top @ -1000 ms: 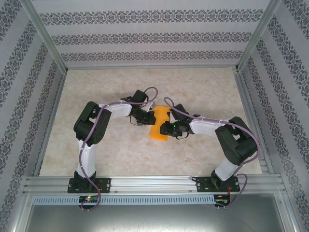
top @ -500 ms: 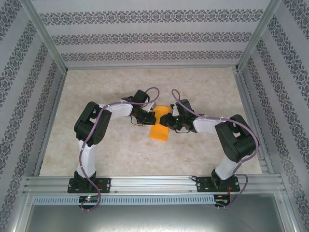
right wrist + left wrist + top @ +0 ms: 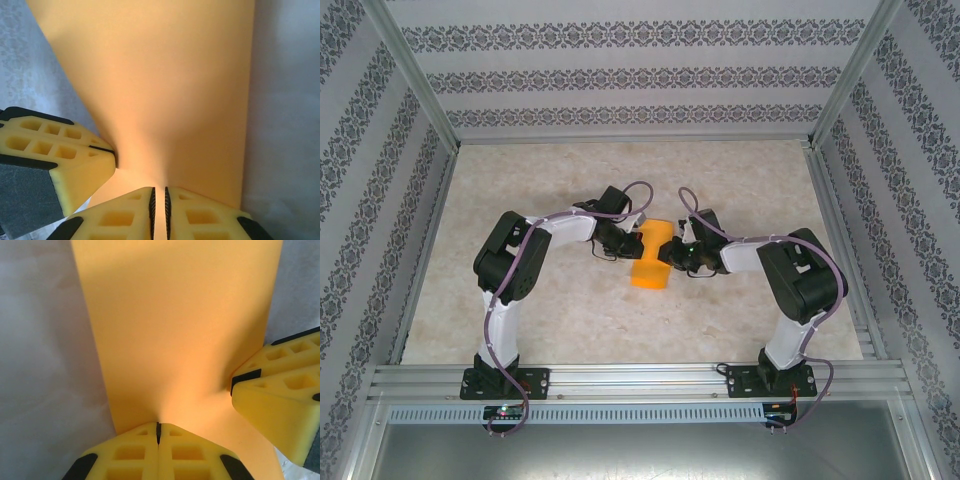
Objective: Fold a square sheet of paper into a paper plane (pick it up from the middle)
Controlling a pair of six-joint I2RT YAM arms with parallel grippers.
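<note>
Two hands meet on one orange sheet of paper [image 3: 649,270] near the middle of the worktop [image 3: 520,190]. My left hand [image 3: 158,429] comes in from the left with its fingers pressed tight together, clamped on the sheet's edge. The sheet sits between my hands. From above it looks like a narrow strip running away from me, with its near end low over the worktop. My right hand [image 3: 159,195] is closing on the opposite edge, and only the paper fills the thin slit between its fingers.
</note>
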